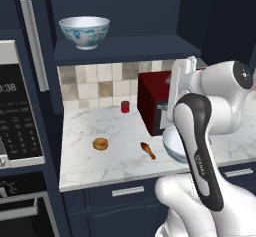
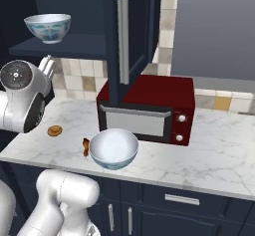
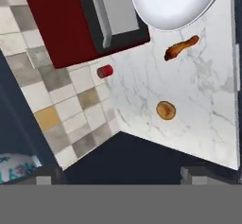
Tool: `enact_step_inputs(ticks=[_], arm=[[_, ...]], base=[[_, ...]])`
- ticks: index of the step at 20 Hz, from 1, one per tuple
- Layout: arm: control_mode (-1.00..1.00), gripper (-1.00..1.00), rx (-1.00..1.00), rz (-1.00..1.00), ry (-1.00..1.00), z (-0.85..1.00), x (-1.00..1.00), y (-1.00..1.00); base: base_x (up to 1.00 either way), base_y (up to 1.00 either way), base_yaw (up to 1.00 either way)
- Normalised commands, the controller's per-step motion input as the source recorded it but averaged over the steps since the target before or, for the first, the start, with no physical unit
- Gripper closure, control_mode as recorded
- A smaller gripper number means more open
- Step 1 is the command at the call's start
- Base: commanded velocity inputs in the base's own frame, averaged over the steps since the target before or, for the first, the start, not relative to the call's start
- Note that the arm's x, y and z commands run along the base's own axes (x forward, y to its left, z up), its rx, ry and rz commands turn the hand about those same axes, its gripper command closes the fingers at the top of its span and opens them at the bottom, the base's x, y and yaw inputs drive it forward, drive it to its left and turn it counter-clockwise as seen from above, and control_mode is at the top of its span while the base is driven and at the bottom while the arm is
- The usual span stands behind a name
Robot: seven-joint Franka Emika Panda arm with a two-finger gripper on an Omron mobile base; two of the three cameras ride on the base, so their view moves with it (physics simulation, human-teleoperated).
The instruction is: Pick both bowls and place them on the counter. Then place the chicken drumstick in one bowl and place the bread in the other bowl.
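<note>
Your gripper point(image 3: 122, 175) hangs with jaws wide apart and empty, one bowl point(image 2: 113, 148) on the bench point(image 2: 219, 145) near its front edge, the other bowl point(image 1: 84, 31) on the shelf point(image 1: 130, 48).

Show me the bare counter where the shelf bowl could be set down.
Free marble lies right of the red toaster oven toward the wall, and behind the bread up to the red can. Crowded: the front edge, where the drumstick lies beside the counter bowl.
</note>
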Motion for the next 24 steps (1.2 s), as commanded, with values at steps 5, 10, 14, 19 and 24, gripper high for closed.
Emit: enact_step_inputs(ticks=[5,10,14,19,24], arm=[[-1.0,-1.0,-0.02,0.16,-0.23,0.44,0.0,0.18],[-1.0,-1.0,-0.01,0.14,-0.28,0.44,0.0,0.14],[-1.0,-1.0,-0.04,0.03,-0.08,0.49,0.09,0.21],[-1.0,-1.0,-0.02,0.12,0.0,0.48,0.12,0.13],[-1.0,-1.0,0.0,0.25,-0.03,0.43,0.11,0.01]], base=[[0.0,0.0,0.0],[0.0,0.0,0.0],[0.0,0.0,0.0],[0.0,0.0,0.0],[0.0,0.0,0.0]])
